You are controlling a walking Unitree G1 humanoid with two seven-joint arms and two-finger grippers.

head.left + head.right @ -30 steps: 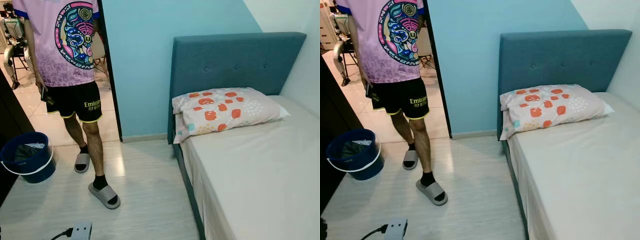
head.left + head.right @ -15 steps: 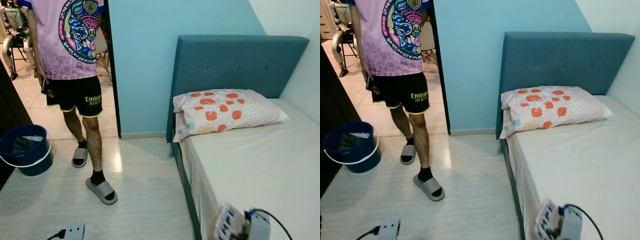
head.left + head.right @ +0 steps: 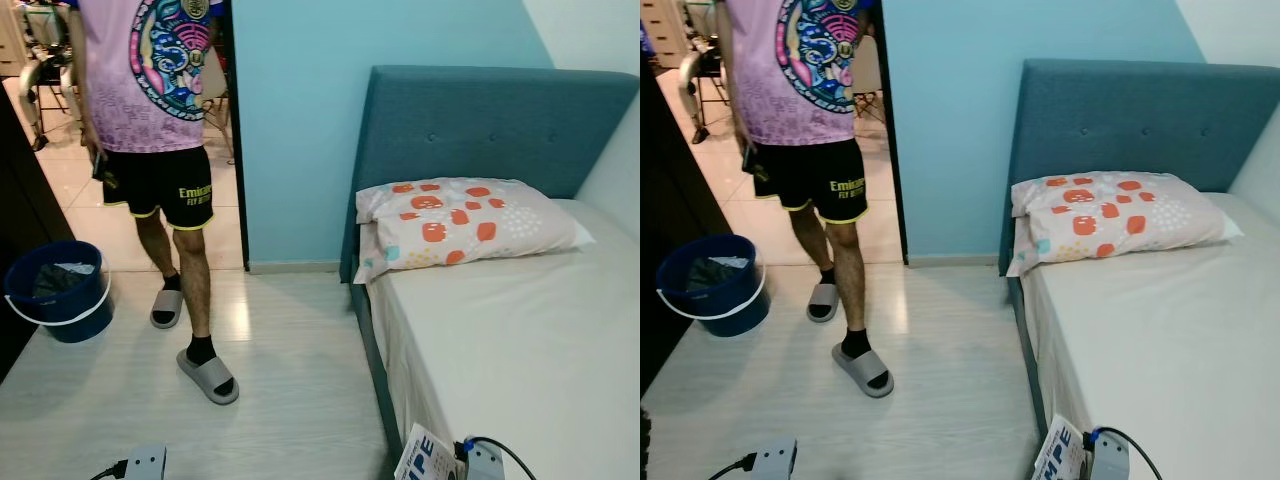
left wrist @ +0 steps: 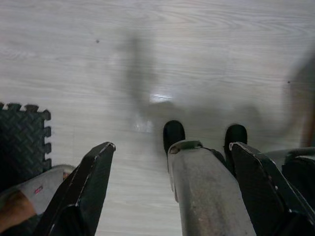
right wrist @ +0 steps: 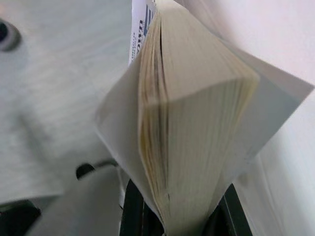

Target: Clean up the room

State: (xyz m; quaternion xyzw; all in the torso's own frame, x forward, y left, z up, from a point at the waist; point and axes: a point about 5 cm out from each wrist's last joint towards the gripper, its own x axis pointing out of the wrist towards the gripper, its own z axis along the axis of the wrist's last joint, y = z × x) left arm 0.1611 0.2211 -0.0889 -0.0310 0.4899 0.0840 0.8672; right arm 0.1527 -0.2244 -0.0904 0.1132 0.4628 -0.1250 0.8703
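While the robot faced a bed point(image 3: 520, 340) with a teal headboard point(image 3: 480, 125), its right claw point(image 5: 177, 223) was clamped on a paperback book point(image 5: 197, 128), the two black fingers point(image 5: 135, 214) pinching the book at its lower end so the yellowish page edges fanned out a bit toward the wrist camera. From the head cameras you could see that same book at the very bottom of the frame, a white cover with big blue letters, held right by the near corner of the bed, with the silver arm and a black cable just beside it. Left claw point(image 4: 172, 157) hung low over the pale wood floor point(image 4: 197, 59) with its fingers spread wide apart and nothing between them; a dark foam mat tile point(image 4: 22, 142) with a jigsaw edge sat off to one side. Rest of the room: a pillow point(image 3: 470, 225) with orange blotches lay against the headboard on the plain mattress, and the wall behind was light blue. Over by the doorway a person point(image 3: 165, 120) in a purple printed shirt, black shorts and grey slides stood on the floor, holding something dark in one hand. Near them, a blue bucket point(image 3: 55, 300) with a white handle had some stuff in it, couldn't tell what.
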